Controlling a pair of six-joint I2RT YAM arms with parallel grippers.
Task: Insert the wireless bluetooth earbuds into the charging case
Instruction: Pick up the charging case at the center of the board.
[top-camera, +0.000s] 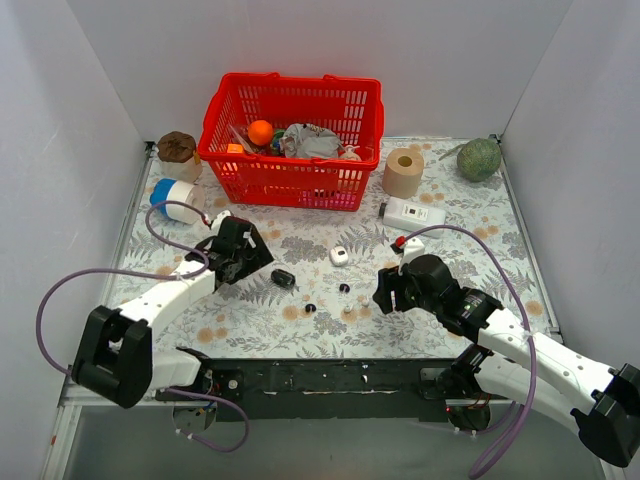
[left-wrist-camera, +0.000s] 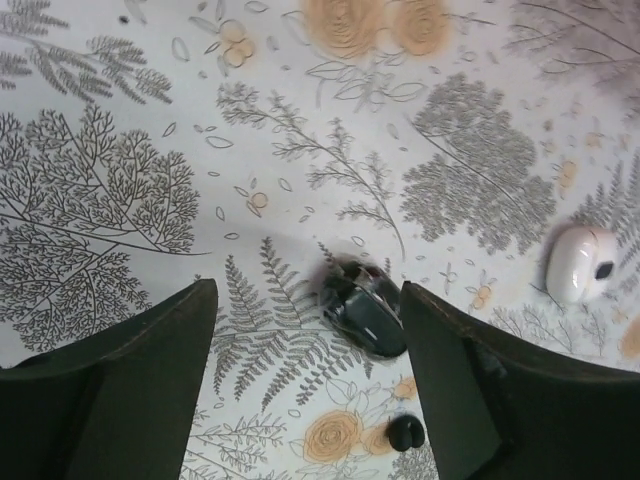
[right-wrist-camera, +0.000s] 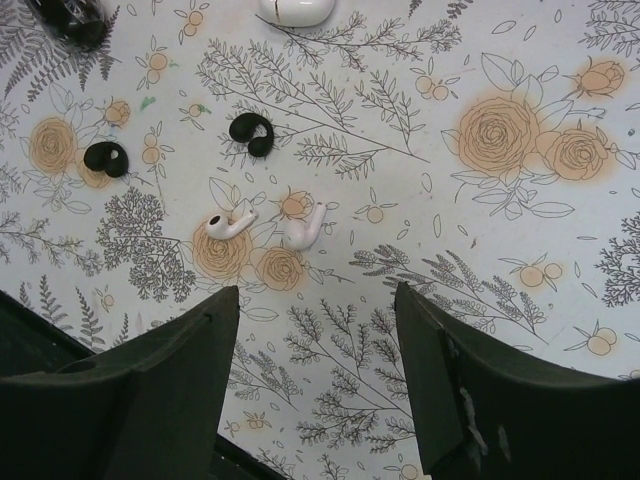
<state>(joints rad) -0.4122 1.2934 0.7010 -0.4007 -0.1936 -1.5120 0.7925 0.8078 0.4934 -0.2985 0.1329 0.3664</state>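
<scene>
Two black earbuds (right-wrist-camera: 250, 132) (right-wrist-camera: 105, 157) and two white stemmed earbuds (right-wrist-camera: 230, 222) (right-wrist-camera: 306, 227) lie loose on the floral cloth, ahead of my right gripper (right-wrist-camera: 315, 295). That gripper is open and empty, hovering above bare cloth. A black charging case (left-wrist-camera: 365, 308) lies just ahead of the inner side of the right finger of my left gripper (left-wrist-camera: 305, 300), which is open and holds nothing. A black earbud (left-wrist-camera: 404, 432) sits near that finger. A white charging case (left-wrist-camera: 580, 263) lies farther right. From above, the black case (top-camera: 283, 278) and white case (top-camera: 339, 255) sit mid-table.
A red basket (top-camera: 290, 140) full of items stands at the back. Beside it are a paper roll (top-camera: 403, 172), a green ball (top-camera: 479, 158), a white box (top-camera: 413, 212), a blue-and-white jar (top-camera: 175, 195) and a brown object (top-camera: 177, 147). White walls enclose the table.
</scene>
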